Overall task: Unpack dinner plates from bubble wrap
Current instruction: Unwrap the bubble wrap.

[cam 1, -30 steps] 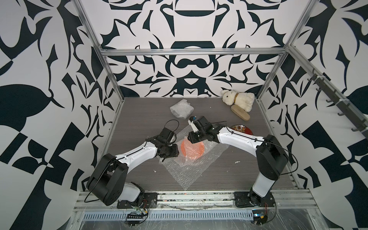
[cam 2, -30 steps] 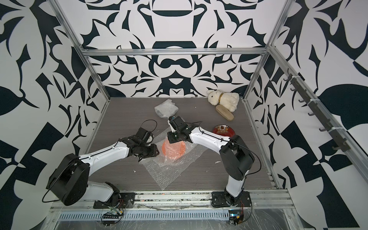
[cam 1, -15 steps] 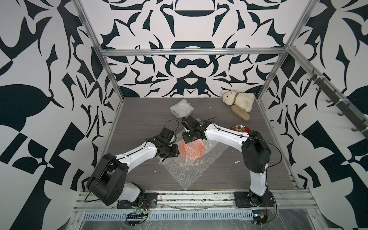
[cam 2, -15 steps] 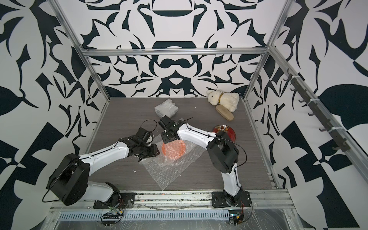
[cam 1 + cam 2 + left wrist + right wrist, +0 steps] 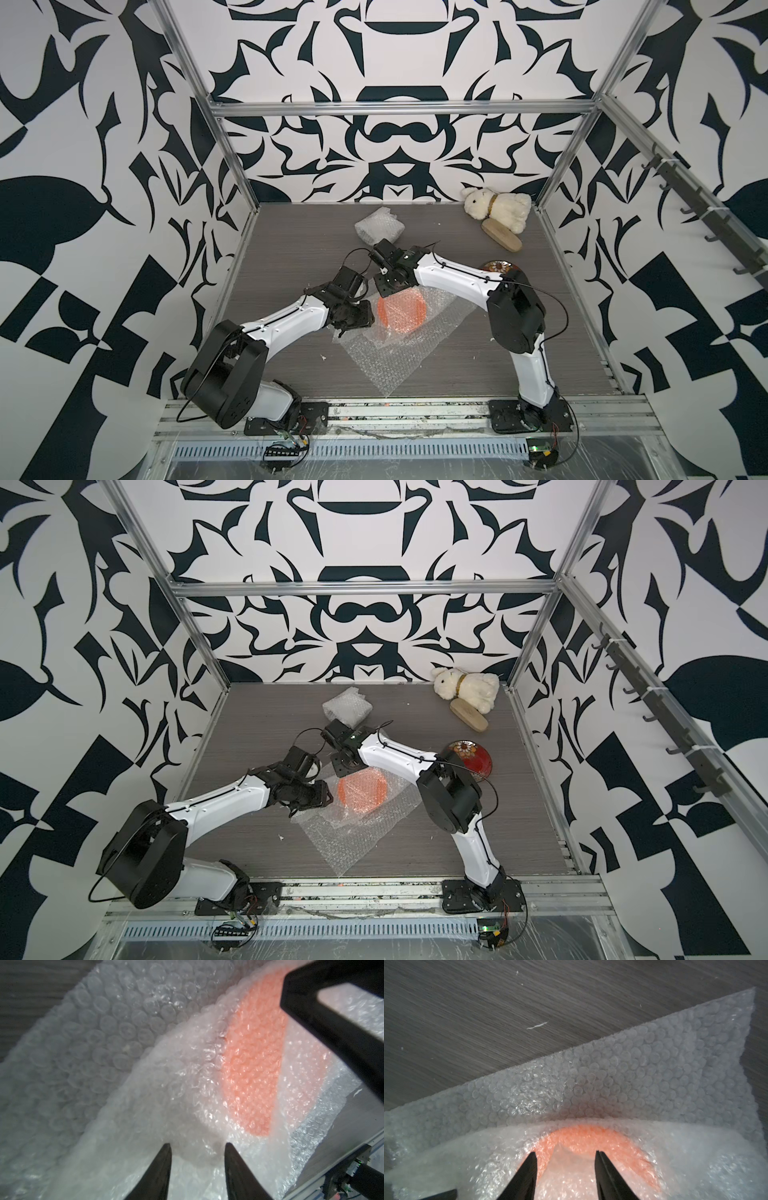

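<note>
One table (image 5: 291, 249) carries everything. Two robot arms reach over it, the left arm (image 5: 291, 320) and the right arm (image 5: 453, 278), with two claws in all: the left claw (image 5: 197, 1145) and the right claw (image 5: 565, 1152). Two plates show: one orange plate (image 5: 401, 313), one dark red floral plate (image 5: 469, 756). Bubble wrap comes in two lots: one spread sheet (image 5: 386, 353), one closed bundle (image 5: 380, 226). One plush rabbit (image 5: 498, 208). One wooden brush (image 5: 500, 235).

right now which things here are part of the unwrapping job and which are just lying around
Part of the job: orange plate, still covered by the bubble wrap sheet; dark red floral plate, bare; wrapped bundle at the back, contents hidden.
Just lying about: plush rabbit; wooden brush.
</note>
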